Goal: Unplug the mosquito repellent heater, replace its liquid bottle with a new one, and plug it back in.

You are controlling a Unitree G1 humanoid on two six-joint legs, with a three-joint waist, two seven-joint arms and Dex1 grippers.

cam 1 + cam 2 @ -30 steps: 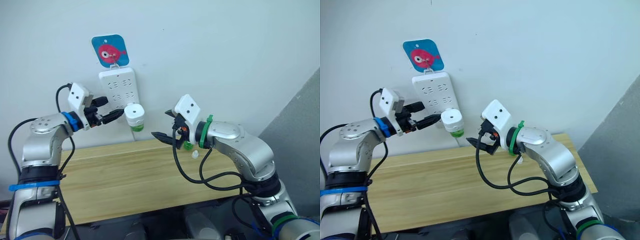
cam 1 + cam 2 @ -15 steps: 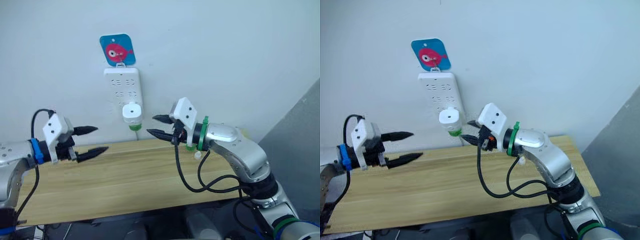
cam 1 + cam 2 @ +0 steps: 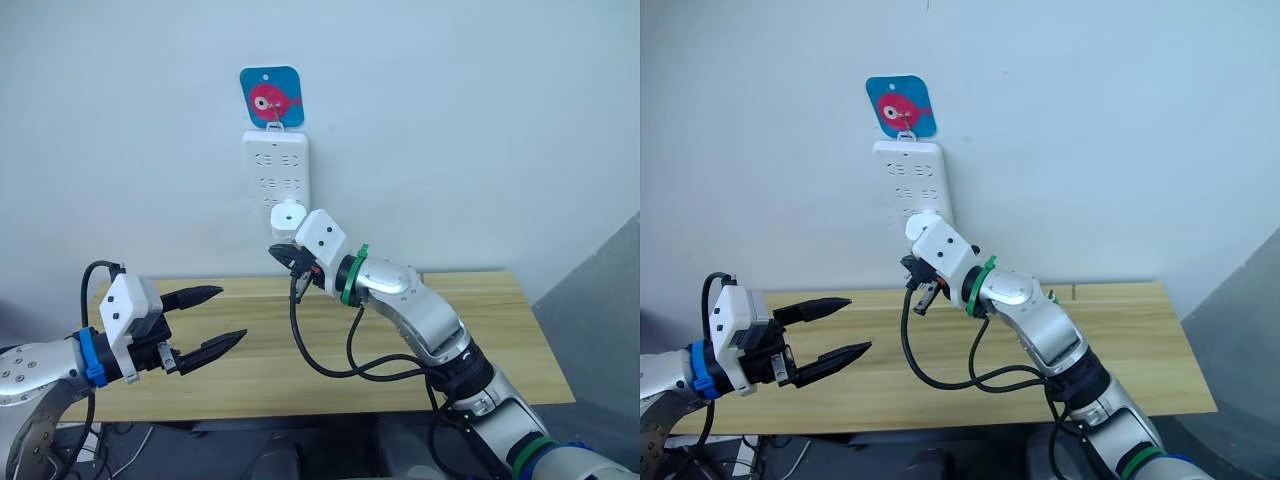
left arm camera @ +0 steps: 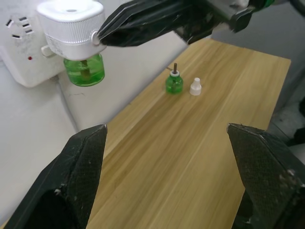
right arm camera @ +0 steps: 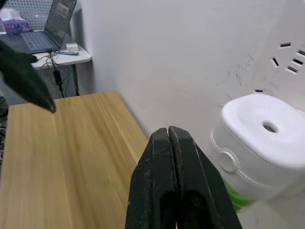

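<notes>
An office-like test room: plain white wall (image 3: pixel 450 120), wooden bench (image 3: pixel 480 330), laptop (image 5: pixel 45 28) on a side desk (image 5: pixel 71 56).

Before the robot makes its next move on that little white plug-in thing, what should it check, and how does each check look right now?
1. Mosquito repellent heater seated in the power strip: ok, plugged in, a green bottle under it.
2. Right gripper at the heater: ok, its tip is at the heater's side.
3. Right gripper ready to grasp: not ok, its fingers are shut together, not around the heater.
4. Left gripper out of the way: ok, open, well above the table, apart from the heater.
5. Loose green bottle standing: ok, upright on the table, small white cap beside it.
6. Whether that loose bottle is the new one: cannot tell.
</notes>
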